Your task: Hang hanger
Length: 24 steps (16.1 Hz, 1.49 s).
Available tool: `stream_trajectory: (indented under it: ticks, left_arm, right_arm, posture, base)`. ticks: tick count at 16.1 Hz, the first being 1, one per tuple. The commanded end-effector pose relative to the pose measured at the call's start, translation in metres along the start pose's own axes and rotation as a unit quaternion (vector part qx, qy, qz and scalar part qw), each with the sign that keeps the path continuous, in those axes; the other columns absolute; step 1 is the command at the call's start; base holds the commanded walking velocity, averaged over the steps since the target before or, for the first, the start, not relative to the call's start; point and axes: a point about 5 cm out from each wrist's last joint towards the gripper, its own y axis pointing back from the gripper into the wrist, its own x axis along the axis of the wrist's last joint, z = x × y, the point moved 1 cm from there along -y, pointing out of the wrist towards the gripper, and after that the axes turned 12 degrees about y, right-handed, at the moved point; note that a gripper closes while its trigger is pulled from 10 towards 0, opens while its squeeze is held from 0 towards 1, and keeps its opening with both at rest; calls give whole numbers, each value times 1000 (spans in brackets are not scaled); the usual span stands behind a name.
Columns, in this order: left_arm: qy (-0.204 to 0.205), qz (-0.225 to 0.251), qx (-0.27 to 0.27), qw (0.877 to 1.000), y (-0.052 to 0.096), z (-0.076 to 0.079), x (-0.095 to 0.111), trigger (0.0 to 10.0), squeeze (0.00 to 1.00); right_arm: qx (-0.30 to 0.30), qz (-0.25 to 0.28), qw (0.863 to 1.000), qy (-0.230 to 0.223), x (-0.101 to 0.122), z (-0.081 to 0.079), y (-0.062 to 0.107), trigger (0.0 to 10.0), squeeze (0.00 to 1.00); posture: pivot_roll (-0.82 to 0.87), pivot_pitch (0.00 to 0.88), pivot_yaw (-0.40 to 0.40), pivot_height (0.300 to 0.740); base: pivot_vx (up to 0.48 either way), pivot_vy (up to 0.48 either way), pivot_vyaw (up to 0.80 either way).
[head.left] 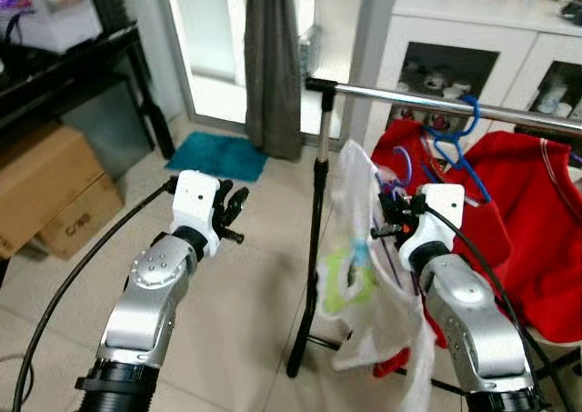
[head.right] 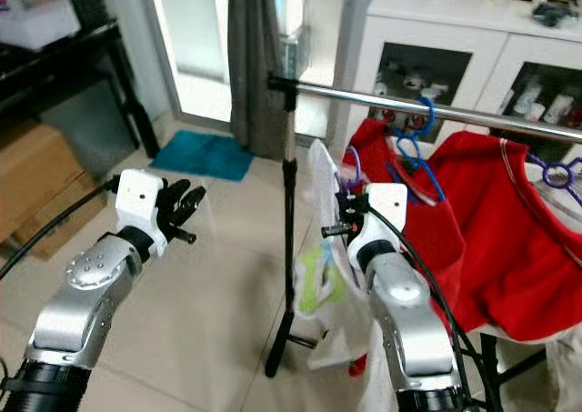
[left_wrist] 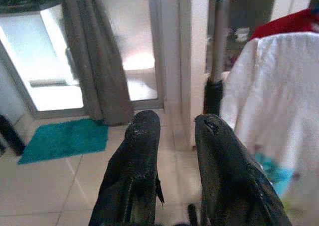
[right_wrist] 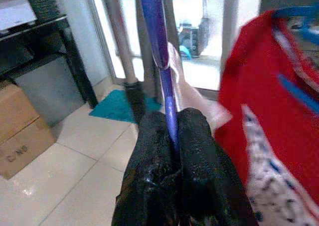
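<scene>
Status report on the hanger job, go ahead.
Right hand shut on purple hanger, white garment hanging from it, below the rail. Left hand open, empty, out to the left. Blue hanger and red garment already on rail.

Shiny metal rail (head.left: 427,100), red cloth (head.left: 536,212)

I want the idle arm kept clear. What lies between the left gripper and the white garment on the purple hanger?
In the left eye view, the rack's black upright pole stands between the left gripper and the white garment; otherwise bare floor tiles.
</scene>
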Motion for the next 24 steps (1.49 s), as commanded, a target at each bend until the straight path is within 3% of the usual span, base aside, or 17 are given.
stream_trajectory:
  ticks: [1,6,11,14,17,21,24]
  left_arm:
    - [0,4,-11,1000,-2,8,2,10000,0]
    - [3,6,-11,1000,-2,4,4,10000,0]
    - [10,12,-146,989,2,16,26,10000,0]
    - [-31,-16,-238,971,-5,25,43,10000,0]
    - [-23,-25,-273,961,-10,31,45,10000,0]
    - [-17,-23,-320,947,-15,41,52,10000,0]
    - [-18,-20,-331,943,-15,43,54,10000,0]
  right_arm:
    - [-16,15,1000,8,7,9,0,10000,0]
    - [-36,32,999,-4,17,15,-4,10000,0]
    - [-57,60,997,-8,37,23,-14,10000,0]
    - [-58,56,997,-8,44,22,-31,10000,0]
    - [-64,44,997,-2,50,23,-50,10000,0]
    - [-85,6,996,-7,60,35,-91,10000,0]
    - [-102,-25,994,-28,57,40,-104,10000,0]
  posture:
    - [-60,0,9,740]
    - [-58,0,4,740]
    - [-49,0,-4,740]
    - [-43,0,0,740]
    - [-45,0,7,740]
    - [-41,0,10,740]
    - [-38,0,8,740]
  base:
    - [296,0,0]
    - [295,0,0]
    - [48,0,0]
    - [0,0,0]
    - [0,0,0]
    - [0,0,0]
    - [0,0,0]
